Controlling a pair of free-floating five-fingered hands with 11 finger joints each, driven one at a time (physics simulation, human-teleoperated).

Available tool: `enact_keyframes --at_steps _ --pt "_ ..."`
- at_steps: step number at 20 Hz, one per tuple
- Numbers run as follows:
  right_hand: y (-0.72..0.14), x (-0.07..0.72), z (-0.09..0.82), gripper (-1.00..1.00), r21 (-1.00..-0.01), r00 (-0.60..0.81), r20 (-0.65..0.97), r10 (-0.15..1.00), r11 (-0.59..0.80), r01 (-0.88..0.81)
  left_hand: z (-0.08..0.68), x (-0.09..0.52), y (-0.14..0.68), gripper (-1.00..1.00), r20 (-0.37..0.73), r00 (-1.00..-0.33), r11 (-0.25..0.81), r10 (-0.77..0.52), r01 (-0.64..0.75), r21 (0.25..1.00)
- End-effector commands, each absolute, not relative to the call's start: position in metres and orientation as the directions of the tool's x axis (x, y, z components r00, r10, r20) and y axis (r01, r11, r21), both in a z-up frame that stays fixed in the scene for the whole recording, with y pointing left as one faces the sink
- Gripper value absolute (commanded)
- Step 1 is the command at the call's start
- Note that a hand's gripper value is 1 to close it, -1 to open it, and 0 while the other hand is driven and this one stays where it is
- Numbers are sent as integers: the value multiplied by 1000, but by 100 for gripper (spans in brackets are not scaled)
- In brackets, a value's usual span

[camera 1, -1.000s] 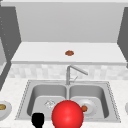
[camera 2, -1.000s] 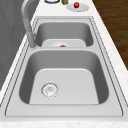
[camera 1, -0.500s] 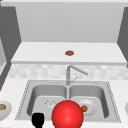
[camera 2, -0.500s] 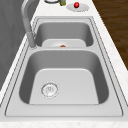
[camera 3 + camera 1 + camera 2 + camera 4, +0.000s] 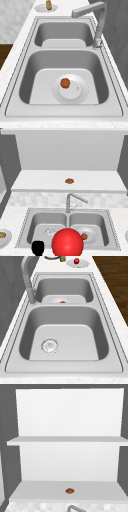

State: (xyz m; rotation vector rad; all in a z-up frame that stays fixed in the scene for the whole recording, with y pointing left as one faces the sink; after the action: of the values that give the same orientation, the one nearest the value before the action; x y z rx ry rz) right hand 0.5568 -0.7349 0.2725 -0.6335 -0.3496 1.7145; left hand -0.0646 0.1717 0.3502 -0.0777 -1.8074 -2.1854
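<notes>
Left hand: the left hand (image 5: pixel 38 247) shows in the front view as a dark shape at the lower edge, over the front rim of the sink (image 5: pixel 25 223). I cannot tell whether it is open or closed.
Red ball: a large red ball (image 5: pixel 67 243) sits just to the right of the hand, with a narrow gap between them. It covers the front rim where the two basins meet.
Left basin: it lies just beyond the hand. Its flat floor is bare round the drain (image 5: pixel 50 345), and its walls are rounded at the corners.
Right basin: beyond the ball and to the right of the hand, a pale plate (image 5: pixel 75 95) takes up much of the floor. A small orange-red piece (image 5: pixel 65 83) lies on the plate, left of centre in the right side view.
Faucet: the faucet (image 5: pixel 68 203) stands at the back rim on the divider, well beyond the hand. Its spout is angled over the right basin.
Table, left: a dish (image 5: pixel 5 241) with a yellowish thing (image 5: pixel 2 235) sits on the table (image 5: pixel 10 215), left of the hand and outside the sink rim.
Table, right: a plate (image 5: pixel 83 264) with a small red thing (image 5: pixel 76 261) sits past the far sink edge.
Shelf: a shelf (image 5: pixel 37 180) hangs well above and behind the hand. A small brown thing (image 5: pixel 69 181) lies on it, with open surface on either side.
</notes>
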Motion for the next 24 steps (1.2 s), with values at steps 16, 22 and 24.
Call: enact_keyframes --at_steps 16,22,24 --pt "-749 535 280 100 -582 -64 -196 979 -168 -796 350 -65 172 0 232 -953 -161 -197 265 951" --pt "-752 513 287 100 -595 -82 -175 981 -171 -785 350 -65 172 0 232 -953 -161 -197 265 951" --pt "-756 507 286 100 -596 -86 -173 981 -174 -784 350 -65 172 0 232 -953 -161 -197 265 951"
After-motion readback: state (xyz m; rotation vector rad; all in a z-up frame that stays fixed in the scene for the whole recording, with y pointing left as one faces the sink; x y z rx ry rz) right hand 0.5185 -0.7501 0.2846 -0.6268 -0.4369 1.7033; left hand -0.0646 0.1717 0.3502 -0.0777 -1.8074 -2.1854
